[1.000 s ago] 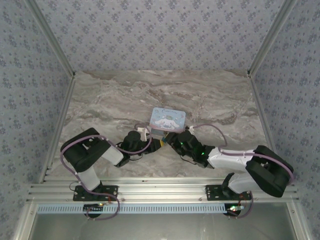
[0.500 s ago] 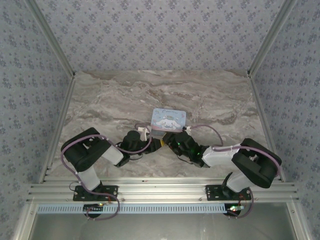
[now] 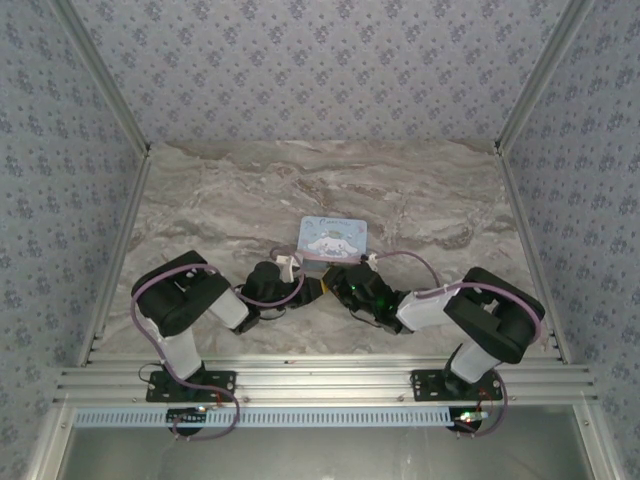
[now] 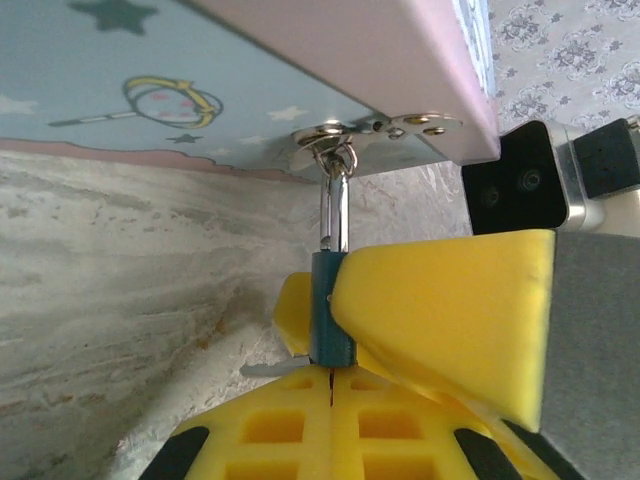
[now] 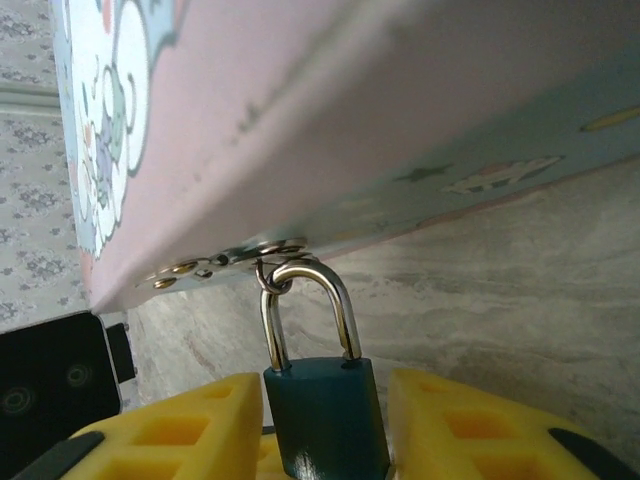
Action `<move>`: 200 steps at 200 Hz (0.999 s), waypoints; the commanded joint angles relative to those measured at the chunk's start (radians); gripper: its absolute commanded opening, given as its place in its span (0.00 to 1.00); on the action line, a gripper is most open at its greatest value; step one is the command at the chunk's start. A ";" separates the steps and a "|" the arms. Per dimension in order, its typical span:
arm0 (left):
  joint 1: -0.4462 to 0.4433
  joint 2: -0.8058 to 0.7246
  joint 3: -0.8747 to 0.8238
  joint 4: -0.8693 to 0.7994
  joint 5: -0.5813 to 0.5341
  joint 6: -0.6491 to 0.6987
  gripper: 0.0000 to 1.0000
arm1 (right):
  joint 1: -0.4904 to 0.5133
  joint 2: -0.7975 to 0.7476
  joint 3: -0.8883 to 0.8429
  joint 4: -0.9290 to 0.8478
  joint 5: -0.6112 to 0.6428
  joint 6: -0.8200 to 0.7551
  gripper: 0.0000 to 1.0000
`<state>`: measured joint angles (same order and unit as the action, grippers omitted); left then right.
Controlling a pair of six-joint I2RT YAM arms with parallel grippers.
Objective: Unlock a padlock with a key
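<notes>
In the top external view, a pale-blue rectangular tin with a cartoon lid [image 3: 333, 238] is seen lying on the grey marbled table [image 3: 230, 200], with the left gripper [image 3: 308, 287] and the right gripper [image 3: 338, 283] brought together just beside its near edge. In the left wrist view, the yellow fingers of the left gripper are clenched tight, their seam set directly under the small dark-blue padlock [image 4: 330, 315]. A thin silver sliver [image 4: 268, 369], probably the key, pokes out beside that seam, though whether it is clamped cannot be told. The padlock is hooked by its silver shackle [image 5: 345, 300] through the metal hasp [image 4: 350, 130] on the tin's near side. Its long axis is laid from the hasp straight toward the left fingers, so its base is turned to them. In the right wrist view, the padlock body is flanked by the right gripper's two yellow fingers [image 5: 470, 420], which are still closing toward its narrow edges. The left arm is judged to be the nearer to the padlock's base. Any insertion or turn would have to be made along and about that axis while the body is steadied from the right.
</notes>
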<state>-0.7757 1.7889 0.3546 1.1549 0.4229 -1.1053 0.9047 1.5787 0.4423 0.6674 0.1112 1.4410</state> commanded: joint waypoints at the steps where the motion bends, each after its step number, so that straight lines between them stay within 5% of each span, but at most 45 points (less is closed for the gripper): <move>1: 0.001 0.010 0.017 0.056 0.032 -0.002 0.00 | 0.004 0.020 0.021 0.034 -0.034 0.004 0.28; 81: 0.002 0.012 0.018 0.043 0.031 0.006 0.00 | 0.014 -0.052 -0.001 -0.041 0.006 -0.074 0.09; 111: 0.001 -0.001 0.018 0.020 0.037 0.021 0.20 | 0.025 -0.117 0.011 -0.125 0.040 -0.156 0.02; 143: 0.002 -0.040 0.015 -0.043 0.026 0.051 0.31 | 0.031 -0.181 0.072 -0.343 0.056 -0.250 0.00; 200: 0.004 -0.146 0.000 -0.210 -0.034 0.115 0.32 | 0.046 -0.186 0.254 -0.732 0.066 -0.453 0.00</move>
<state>-0.7677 1.6955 0.3550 1.0302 0.4210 -1.0447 0.9340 1.4132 0.6243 0.1280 0.1452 1.1126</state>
